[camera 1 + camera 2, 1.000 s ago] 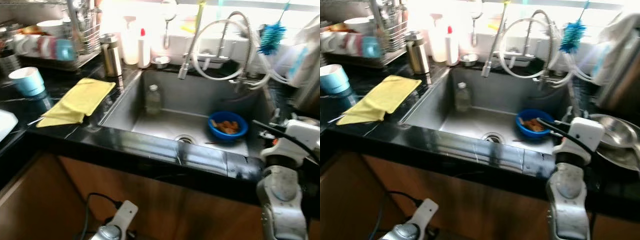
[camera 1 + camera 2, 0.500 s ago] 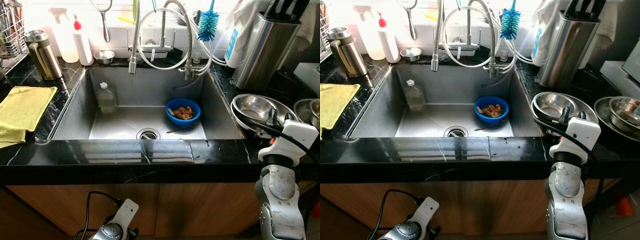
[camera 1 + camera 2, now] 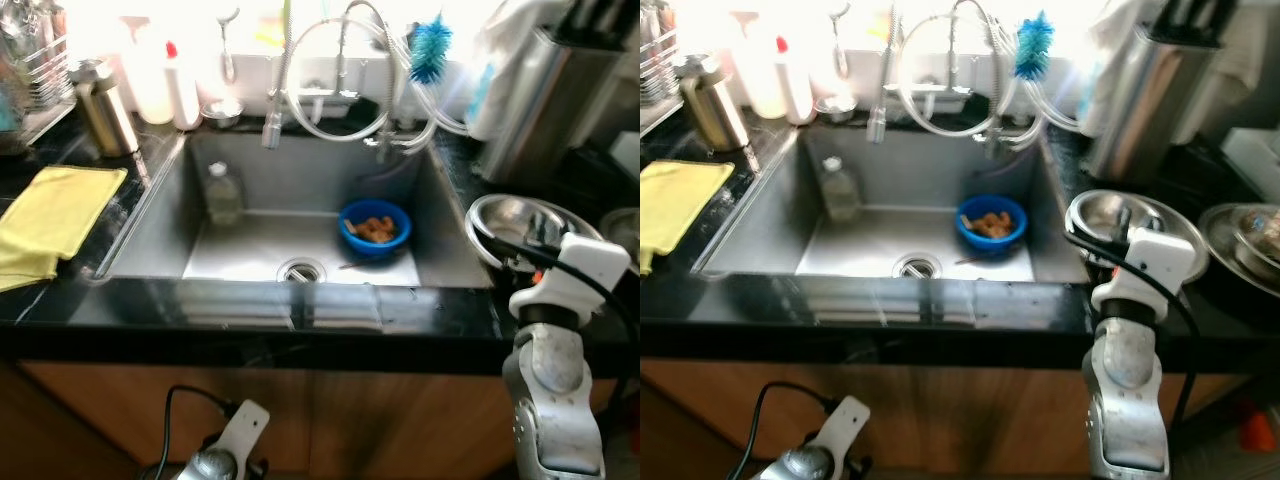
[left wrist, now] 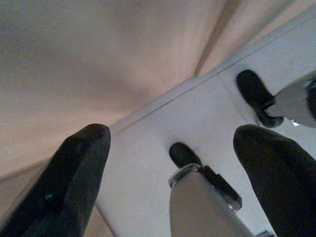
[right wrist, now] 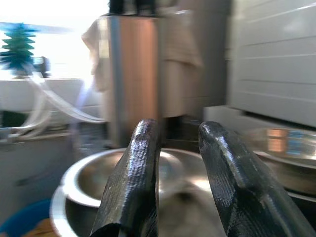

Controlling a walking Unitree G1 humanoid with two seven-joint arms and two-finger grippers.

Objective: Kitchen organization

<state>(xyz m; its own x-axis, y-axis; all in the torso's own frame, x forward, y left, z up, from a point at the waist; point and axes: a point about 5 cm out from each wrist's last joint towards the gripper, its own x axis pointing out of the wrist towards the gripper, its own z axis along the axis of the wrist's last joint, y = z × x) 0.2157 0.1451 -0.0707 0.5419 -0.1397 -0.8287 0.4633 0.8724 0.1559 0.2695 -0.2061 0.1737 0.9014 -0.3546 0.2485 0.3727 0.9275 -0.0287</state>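
A steel sink [image 3: 150,225] is set in the black counter before me. In it stand a blue bowl [image 3: 375,228] holding brown food and a clear bottle [image 3: 223,192]. Stacked steel bowls [image 3: 508,218] rest on the counter to the right. My right arm [image 3: 580,262] is raised beside them, and its gripper [image 5: 178,131] hovers just above the steel bowl [image 5: 89,180], shut with nothing between the fingers. My left arm [image 3: 225,450] hangs low in front of the cabinet; its gripper [image 4: 170,138] is open and empty, facing the pale floor.
A yellow cloth [image 3: 50,205] lies on the left counter by a steel jug [image 3: 105,105] and white bottles [image 3: 180,85]. A coiled faucet [image 3: 345,60] and blue brush [image 3: 430,45] stand behind the sink. A steel knife block [image 3: 555,95] stands at the back right. Another steel bowl [image 3: 1245,230] sits far right.
The whole picture swung right and then slightly back as the camera moved. The objects stay where they were, and the right arm holds the same raised pose.
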